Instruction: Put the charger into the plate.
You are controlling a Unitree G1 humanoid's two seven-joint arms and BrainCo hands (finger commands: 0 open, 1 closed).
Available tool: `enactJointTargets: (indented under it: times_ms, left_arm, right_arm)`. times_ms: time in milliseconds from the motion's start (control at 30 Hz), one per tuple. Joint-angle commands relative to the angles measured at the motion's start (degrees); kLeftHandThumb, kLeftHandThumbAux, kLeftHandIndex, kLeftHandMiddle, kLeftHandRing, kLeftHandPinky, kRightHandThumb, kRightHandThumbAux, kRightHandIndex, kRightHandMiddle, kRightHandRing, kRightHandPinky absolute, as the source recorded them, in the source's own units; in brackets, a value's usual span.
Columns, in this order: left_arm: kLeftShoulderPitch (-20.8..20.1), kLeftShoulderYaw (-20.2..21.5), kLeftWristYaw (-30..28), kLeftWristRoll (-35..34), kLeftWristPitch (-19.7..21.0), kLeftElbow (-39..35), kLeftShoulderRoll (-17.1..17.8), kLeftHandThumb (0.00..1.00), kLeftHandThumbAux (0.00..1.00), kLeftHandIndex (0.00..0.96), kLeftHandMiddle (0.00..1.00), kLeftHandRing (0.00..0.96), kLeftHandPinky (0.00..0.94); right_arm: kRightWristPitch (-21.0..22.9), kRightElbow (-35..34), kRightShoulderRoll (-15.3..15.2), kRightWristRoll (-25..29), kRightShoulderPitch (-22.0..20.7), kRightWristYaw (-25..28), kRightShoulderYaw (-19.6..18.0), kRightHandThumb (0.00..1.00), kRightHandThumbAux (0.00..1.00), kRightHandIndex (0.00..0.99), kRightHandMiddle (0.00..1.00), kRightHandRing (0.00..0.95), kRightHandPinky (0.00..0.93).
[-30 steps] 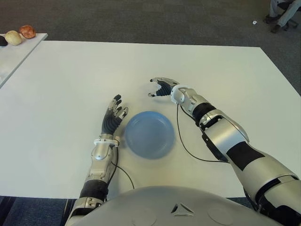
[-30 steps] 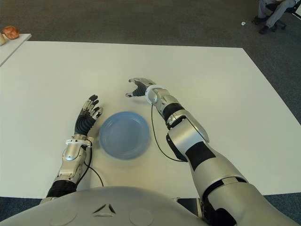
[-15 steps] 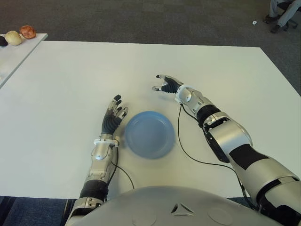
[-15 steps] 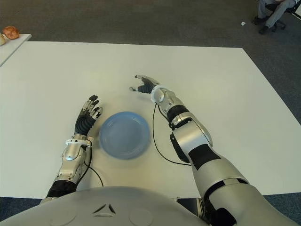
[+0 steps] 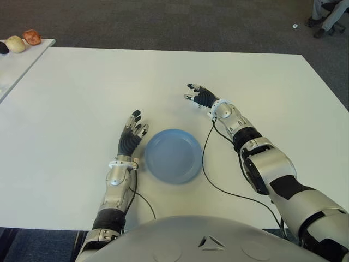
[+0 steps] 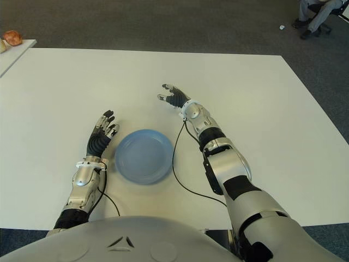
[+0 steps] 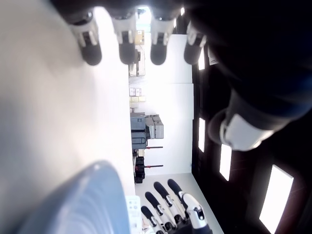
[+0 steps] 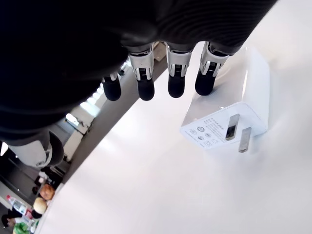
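A white charger (image 8: pixel 234 112) lies on the white table (image 5: pixel 82 93) with its two prongs pointing sideways, seen only in the right wrist view. My right hand (image 5: pixel 196 96) is open, and its straightened fingertips (image 8: pixel 175 83) sit just over one end of the charger without closing on it. In the eye views the hand shows beyond the upper right of the empty blue plate (image 5: pixel 173 155). My left hand (image 5: pixel 132 134) is open, fingers spread, just left of the plate.
A black cable (image 5: pixel 209 176) runs from my right wrist across the table, right of the plate. A side table (image 5: pixel 11 65) at the far left carries round food items (image 5: pixel 24 39). A seated person's legs (image 5: pixel 327 13) show far right.
My right hand has shifted to the right, risen a little and turned. The left hand and the plate have not moved.
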Motion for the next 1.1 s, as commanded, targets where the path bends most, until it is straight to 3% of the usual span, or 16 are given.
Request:
enactJointTargets:
  times_ms: [33, 233, 533, 1100]
  left_arm:
    - [3.03, -0.24, -0.87, -0.35, 4.37, 4.59, -0.15, 0.000, 0.578, 0.000, 0.011, 0.002, 0.020]
    - [2.78, -0.25, -0.64, -0.28, 4.40, 4.79, 0.04, 0.000, 0.572, 0.000, 0.012, 0.002, 0.019]
    - [2.53, -0.14, -0.88, -0.65, 4.77, 4.92, 0.22, 0.000, 0.569, 0.000, 0.015, 0.005, 0.022]
    - [2.44, -0.25, -0.67, -0.30, 5.05, 4.96, 0.24, 0.000, 0.566, 0.000, 0.014, 0.004, 0.018]
  right_arm:
    - [9.26, -14.99, -1.66, 1.08, 8.10, 4.20, -0.40, 0.000, 0.399, 0.000, 0.000, 0.000, 0.000]
    - [14.02, -23.03, -0.96, 2.62, 11.40, 5.70, -1.13, 0.001, 0.397, 0.000, 0.000, 0.000, 0.000]
    - [17.46, -30.18, -0.73, 4.68, 15.37, 7.22, -1.91, 0.000, 0.400, 0.000, 0.000, 0.000, 0.000]
    - [23.74, -44.96, -3.01, 3.87, 22.83, 9.26, -1.99, 0.000, 0.434, 0.000, 0.000, 0.000, 0.000]
